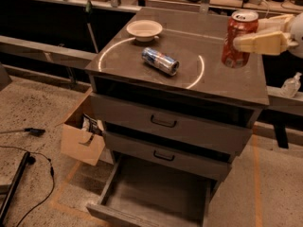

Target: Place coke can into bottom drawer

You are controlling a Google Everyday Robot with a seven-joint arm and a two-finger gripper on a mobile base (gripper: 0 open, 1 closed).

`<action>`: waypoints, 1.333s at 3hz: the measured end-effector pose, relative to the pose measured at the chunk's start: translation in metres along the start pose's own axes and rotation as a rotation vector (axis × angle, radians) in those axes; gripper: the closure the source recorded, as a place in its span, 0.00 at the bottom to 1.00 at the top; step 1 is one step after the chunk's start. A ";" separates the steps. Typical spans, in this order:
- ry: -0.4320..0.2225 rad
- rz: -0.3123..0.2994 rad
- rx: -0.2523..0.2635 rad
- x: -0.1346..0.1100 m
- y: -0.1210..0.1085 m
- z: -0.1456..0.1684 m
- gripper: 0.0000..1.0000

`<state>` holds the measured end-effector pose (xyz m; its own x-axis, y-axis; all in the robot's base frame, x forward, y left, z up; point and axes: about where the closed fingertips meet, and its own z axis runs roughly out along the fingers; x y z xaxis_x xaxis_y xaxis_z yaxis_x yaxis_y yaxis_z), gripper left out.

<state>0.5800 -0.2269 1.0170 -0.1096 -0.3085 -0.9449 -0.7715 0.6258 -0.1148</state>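
End effector (246,33) clamped on coke can (236,27), R side of cabinet top (213,82) — bottom drawer (156,193) open.

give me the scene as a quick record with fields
gripper: right side of the cabinet top, shut on the coke can
coke can: upright, base well above the top's surface
bottom drawer: pulled open, bare floor showing
upper drawers: both closed
blue can: lying on its side, mid top
bowl: behind the blue can
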 end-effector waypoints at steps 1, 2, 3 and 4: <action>-0.033 0.038 -0.090 0.014 0.049 -0.030 1.00; -0.050 0.082 -0.174 0.053 0.092 -0.051 1.00; -0.053 0.120 -0.262 0.106 0.142 -0.065 1.00; -0.053 0.119 -0.262 0.105 0.142 -0.065 1.00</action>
<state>0.4183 -0.2168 0.9213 -0.1812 -0.2017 -0.9625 -0.8916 0.4467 0.0743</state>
